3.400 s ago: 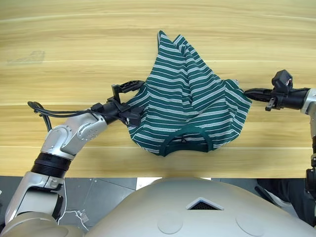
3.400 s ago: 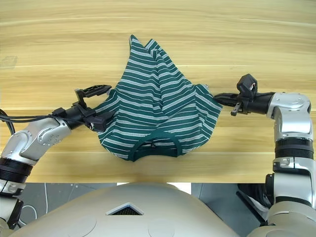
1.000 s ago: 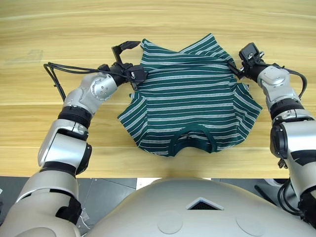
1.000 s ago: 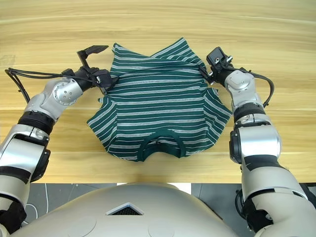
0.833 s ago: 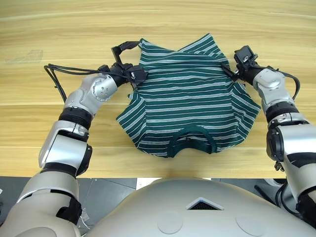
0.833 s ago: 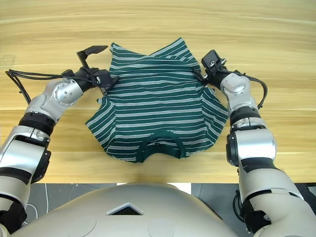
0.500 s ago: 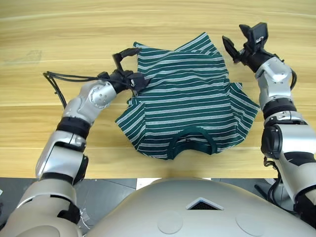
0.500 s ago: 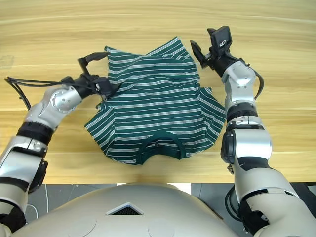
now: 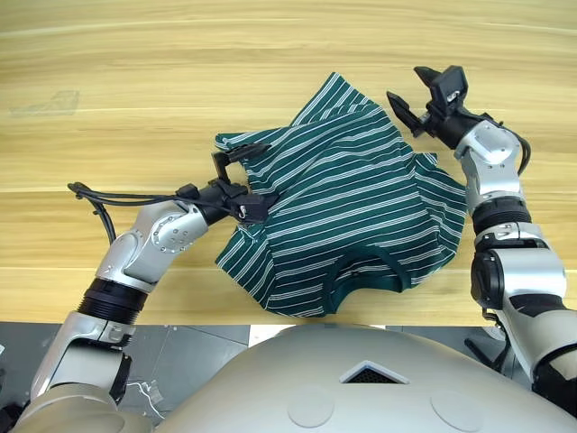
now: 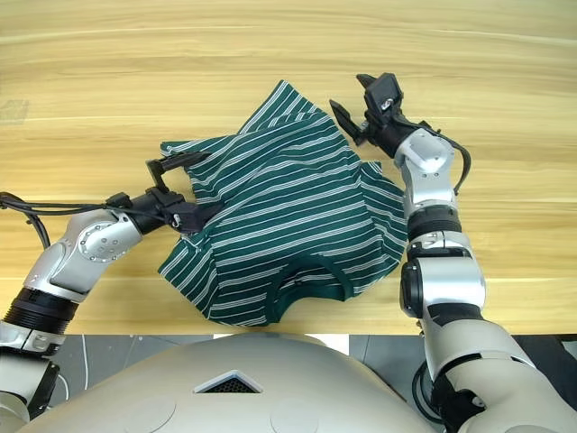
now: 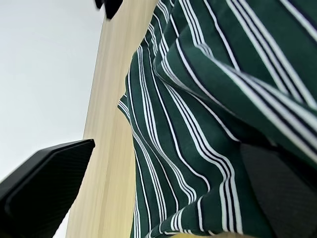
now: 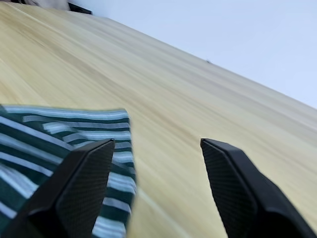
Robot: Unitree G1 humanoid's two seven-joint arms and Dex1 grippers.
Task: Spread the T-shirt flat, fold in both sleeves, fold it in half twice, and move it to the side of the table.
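The striped T-shirt (image 9: 352,207) lies crumpled on the surface (image 9: 135,72). It looks soft and floppy, so its hem corners seem best to grab. The left fingers (image 9: 239,151) are apart, with cloth over one. The right fingers (image 9: 401,110) are wide and hold nothing.

Light is bright and even, coming from above. The wooden table (image 9: 135,54) shines softly; shadows beside the T-shirt (image 9: 352,207) are faint.

Rumpled striped T-shirt (image 10: 288,212) on table (image 10: 270,54)
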